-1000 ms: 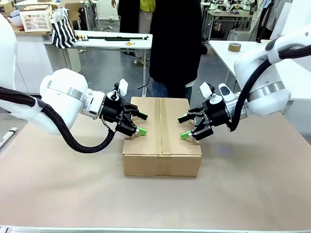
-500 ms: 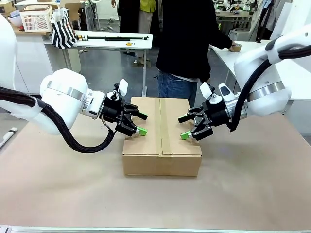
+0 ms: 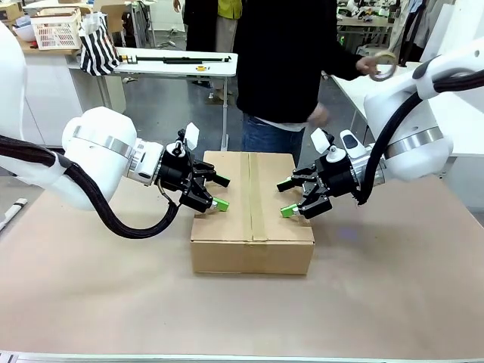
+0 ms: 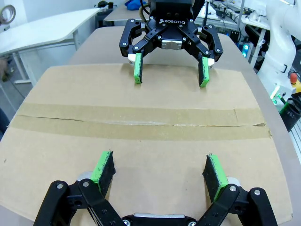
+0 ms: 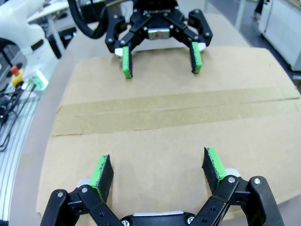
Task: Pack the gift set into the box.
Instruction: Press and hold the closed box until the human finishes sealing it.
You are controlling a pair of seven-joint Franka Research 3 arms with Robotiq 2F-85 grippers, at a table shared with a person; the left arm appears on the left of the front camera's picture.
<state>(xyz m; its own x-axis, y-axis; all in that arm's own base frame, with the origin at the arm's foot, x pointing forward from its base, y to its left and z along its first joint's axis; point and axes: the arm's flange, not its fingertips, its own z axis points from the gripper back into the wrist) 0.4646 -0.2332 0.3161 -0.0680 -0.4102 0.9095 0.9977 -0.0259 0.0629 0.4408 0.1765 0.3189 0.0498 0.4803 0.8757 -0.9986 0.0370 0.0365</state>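
The box [image 3: 252,240] is a plain brown carton in the middle of the table, its top flaps shut with a strip of brown tape [image 3: 255,198] along the seam. My left gripper [image 3: 221,192] hovers open over the box's left edge, nothing between its green pads. My right gripper [image 3: 285,197] stands open over the right part of the lid, facing it. In the left wrist view my left gripper [image 4: 160,168] looks across the box [image 4: 155,101] at the right gripper [image 4: 170,70]. In the right wrist view my right gripper [image 5: 159,170] faces the left gripper [image 5: 161,60] over the box [image 5: 164,136]. The gift set is hidden.
A person in a dark top [image 3: 283,60] stands at the far side, one hand holding up a roll of tape [image 3: 382,66]. A white table [image 3: 355,91] stands behind on the right. The brown tabletop [image 3: 242,310] spreads around the box.
The person has stepped right, picked the tape roll off the white table and raised it. Both arms and the box have stayed still.
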